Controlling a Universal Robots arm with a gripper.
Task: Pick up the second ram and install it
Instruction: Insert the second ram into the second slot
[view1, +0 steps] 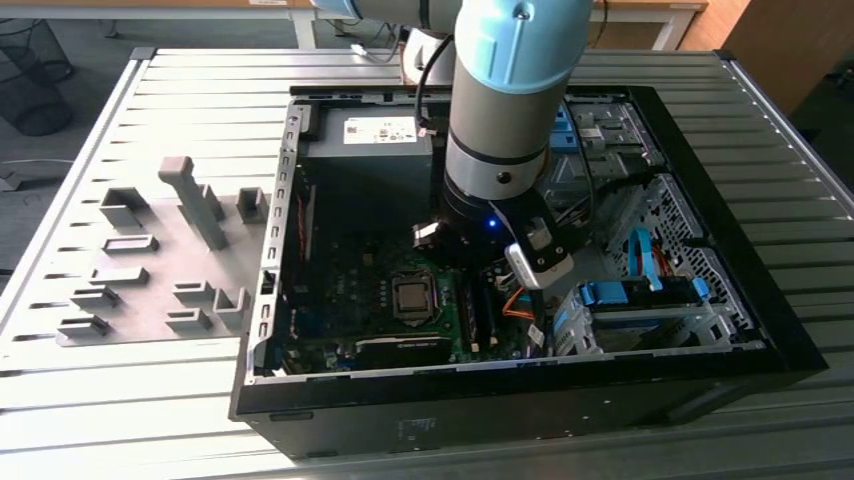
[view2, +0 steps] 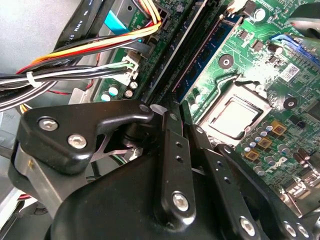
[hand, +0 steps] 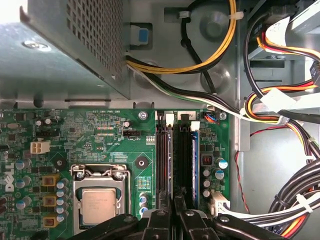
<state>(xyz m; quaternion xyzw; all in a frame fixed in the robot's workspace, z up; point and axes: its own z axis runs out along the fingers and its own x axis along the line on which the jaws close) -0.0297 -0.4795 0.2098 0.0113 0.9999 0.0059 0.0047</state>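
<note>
Closest to me is the black steel computer case (view1: 534, 385), lying open on its side on the ribbed metal surface (view1: 134, 400) so the arm can come straight down into it. Inside, the green motherboard (hand: 100, 135) lies flat, a square silver processor in its socket (hand: 100, 200). Just beside the socket run the long black memory slots (hand: 162, 150), and the black hand (hand: 175, 202) sits low over them, lined up along their length, which looks to me like the pose for seating a stick. The hand is all but shut, but I cannot tell whether it has hold of anything. A slim dark blue-green memory stick (hand: 195, 155) stands upright in the slot on the side away from the socket, just beside the hand; whether this is the second ram I cannot say. The pale blue and grey robot arm (view1: 514, 90) rises steeply above. Farther in, bundled yellow and black cables (hand: 210, 45) loop clear of the slots beside the perforated grey power supply box (hand: 75, 60). On the exterior view's left, grey plastic holder blocks (view1: 200, 205) stand outside the case.
</note>
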